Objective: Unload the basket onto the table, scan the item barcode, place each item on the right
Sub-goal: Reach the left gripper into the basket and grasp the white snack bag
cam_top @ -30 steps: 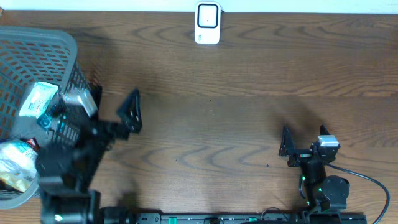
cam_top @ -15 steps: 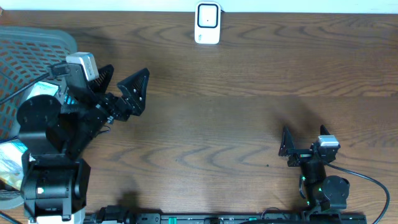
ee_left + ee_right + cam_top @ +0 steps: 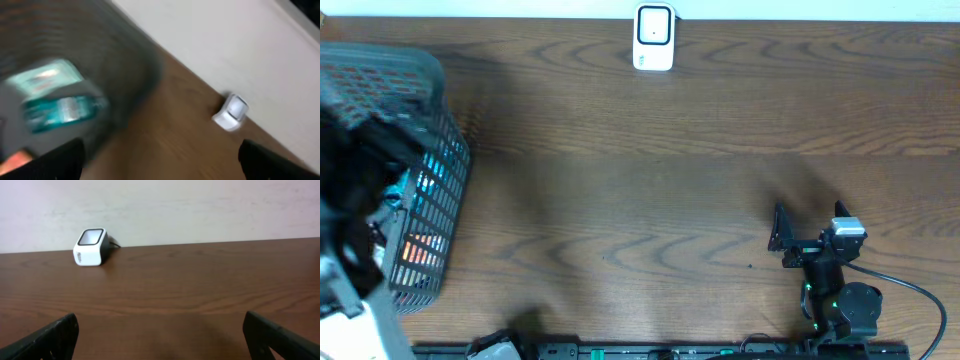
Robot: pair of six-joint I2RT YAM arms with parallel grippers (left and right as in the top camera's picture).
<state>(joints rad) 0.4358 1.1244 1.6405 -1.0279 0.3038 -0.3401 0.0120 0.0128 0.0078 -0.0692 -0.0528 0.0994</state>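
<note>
Grey plastic mesh basket [image 3: 442, 205] stands at the far left edge of a dark brown wooden desk [image 3: 650, 190]. It holds the goods to be scanned. A teal packet [image 3: 59, 106] and an orange pack [image 3: 415, 250] show through the mesh, both too blurred to read any barcode. The left arm [image 3: 350, 190] appears only as a dark smear above the basket. The left end effector [image 3: 160, 165] is released, its two black fingertips spread wide at the lower corners of its wrist view with nothing between them.

The task looks barely begun. Every item lies inside the basket, none is held, and none is near the scanner [image 3: 654, 38]. What is left, by this reading, is to lift one packet out, carry it across and turn its barcode toward the scanner's window.

The small white scanner sits at the far middle edge of the desk, well apart from the basket and close against the wall [image 3: 200, 205]. At the near right edge the right arm [image 3: 840, 295] is folded low, a black cable [image 3: 920, 290] trailing from it. The right end effector [image 3: 782, 235] is likewise released and empty, facing the scanner.

The desk has a bold grain and a slight sheen. The wall behind is plain off-white, with a dark area in view beyond its top edge
</note>
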